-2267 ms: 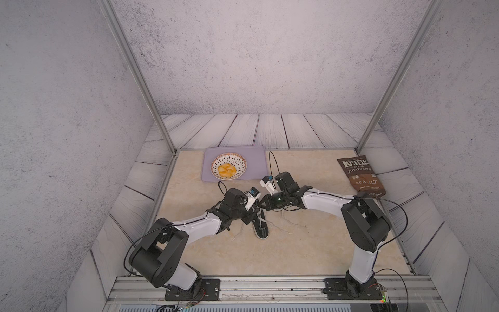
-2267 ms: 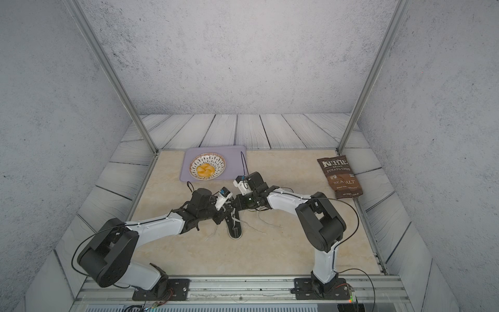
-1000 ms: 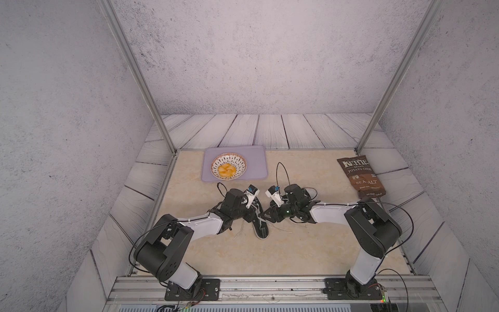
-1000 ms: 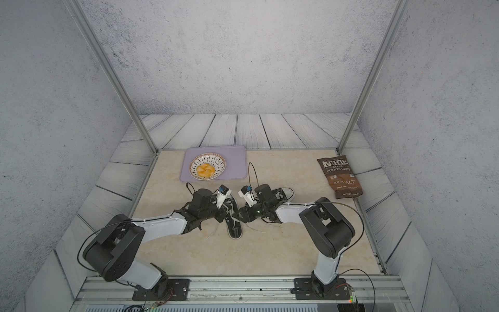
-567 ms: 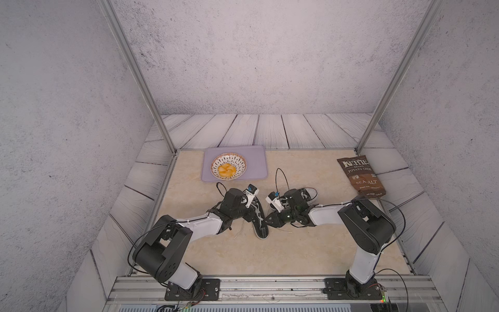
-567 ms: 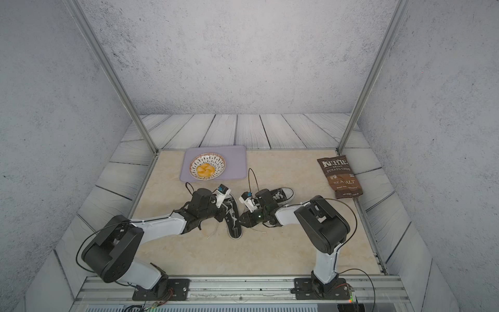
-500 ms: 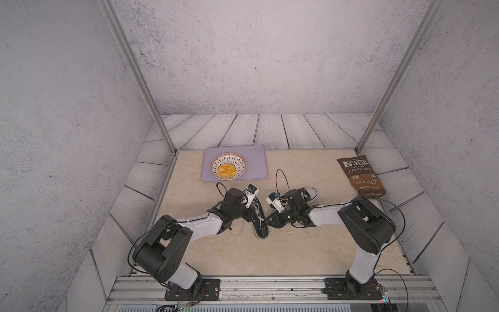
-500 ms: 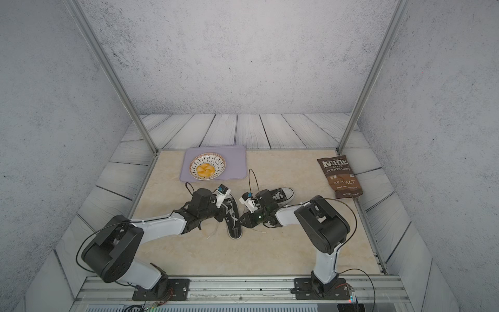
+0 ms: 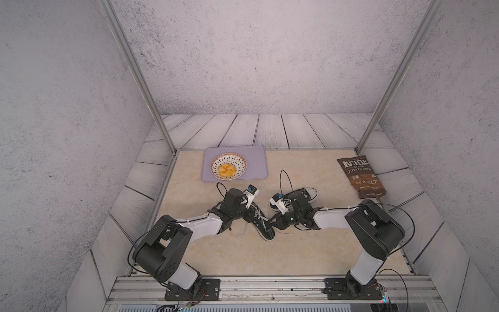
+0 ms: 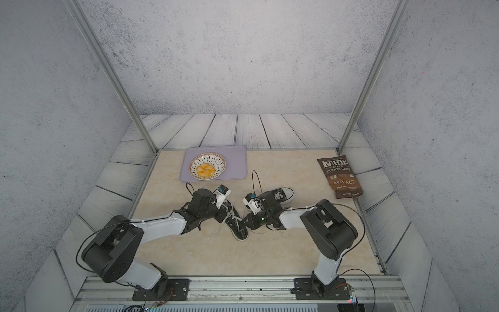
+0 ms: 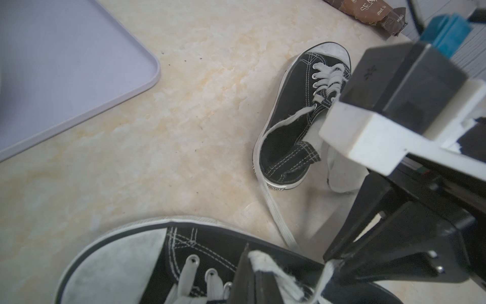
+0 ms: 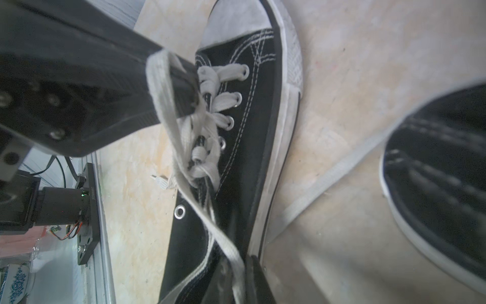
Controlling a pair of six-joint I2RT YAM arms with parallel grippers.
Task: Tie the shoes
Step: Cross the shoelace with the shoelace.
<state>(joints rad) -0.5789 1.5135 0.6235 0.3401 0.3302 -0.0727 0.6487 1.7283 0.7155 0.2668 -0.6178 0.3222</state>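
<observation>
Right pincer [image 9: 272, 224] closer to shoe [image 9: 266, 234]

Background stuff here: a lavender tray [image 9: 255, 162] sits at the far edge of the beige marble-look tabletop [image 9: 297, 251], and on it is a white patterned bowl [image 9: 241, 161] with some yellow-orange chips [image 9: 226, 170] in it. Over on the far right side lies a brown Kettle Sea Salt potato chip bag [image 9: 360, 175], flat, partly off the marble and onto the pale wood-plank surround [image 9: 270, 131]. It's well apart from the tray. Two aluminium posts [image 9: 135, 73] rise from the back corners against grey textured walls [image 9: 256, 54]. A metal rail [image 9: 270, 286] runs along the front edge.
</observation>
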